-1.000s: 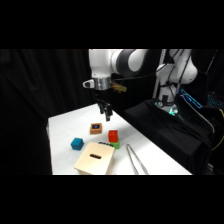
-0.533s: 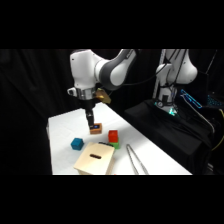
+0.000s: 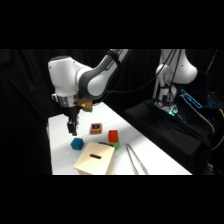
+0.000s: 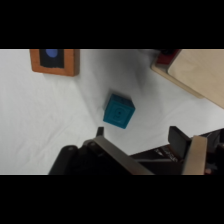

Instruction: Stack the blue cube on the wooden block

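The arm reaches down, its gripper (image 3: 73,131) hanging with fingers spread, empty, well above and to one side of the cube (image 4: 119,111); the block (image 4: 54,61) sits beyond.

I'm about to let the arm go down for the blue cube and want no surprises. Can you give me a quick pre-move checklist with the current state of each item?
1. Blue cube alone on the table, nothing touching it: ok.
2. Gripper empty: ok.
3. Fingers open enough to straddle the cube: ok.
4. Gripper centred over the cube: not ok; the side view shows it up and to one side.
5. Wooden block top bare for stacking: ok.
6. Pale wooden box clear of the descent path: ok, there is a gap between it and the cube.
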Motion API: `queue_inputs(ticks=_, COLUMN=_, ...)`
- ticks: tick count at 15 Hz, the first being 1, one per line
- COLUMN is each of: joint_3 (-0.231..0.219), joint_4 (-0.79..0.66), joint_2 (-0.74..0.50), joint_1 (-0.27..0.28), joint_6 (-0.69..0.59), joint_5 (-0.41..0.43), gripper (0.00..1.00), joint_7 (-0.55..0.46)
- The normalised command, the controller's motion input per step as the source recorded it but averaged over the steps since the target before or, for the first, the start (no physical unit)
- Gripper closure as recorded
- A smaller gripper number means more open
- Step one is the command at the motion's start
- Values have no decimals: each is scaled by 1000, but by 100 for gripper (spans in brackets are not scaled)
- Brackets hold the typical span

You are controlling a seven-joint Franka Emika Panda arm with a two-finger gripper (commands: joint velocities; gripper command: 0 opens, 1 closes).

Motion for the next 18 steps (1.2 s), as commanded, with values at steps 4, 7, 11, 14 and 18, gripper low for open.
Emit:
queue_inputs(ticks=4, joint_3=-123, joint_4=621, joint_2=444, joint_1=68, joint_6=-245, joint_5=-9, gripper=0, joint_7=219)
queue_inputs(ticks=7, joint_3=-96, joint_4=448, joint_2=337, joint_1=61, joint_6=-162, joint_5=39, gripper=0, joint_7=197)
queue_inputs(ticks=11, joint_3=-75, joint_4=301, joint_2=211, joint_1=40, joint_6=-78, joint_5=103, gripper=0, joint_7=167)
queue_inputs(ticks=14, joint_3=-65, joint_4=208, joint_2=141, joint_1=16, joint_6=20, joint_5=135, gripper=0, joint_7=128)
queue_inputs(ticks=18, joint_3=-21, joint_4=124, joint_2=96, joint_1=-8, joint_6=83, joint_5=167, gripper=0, joint_7=86)
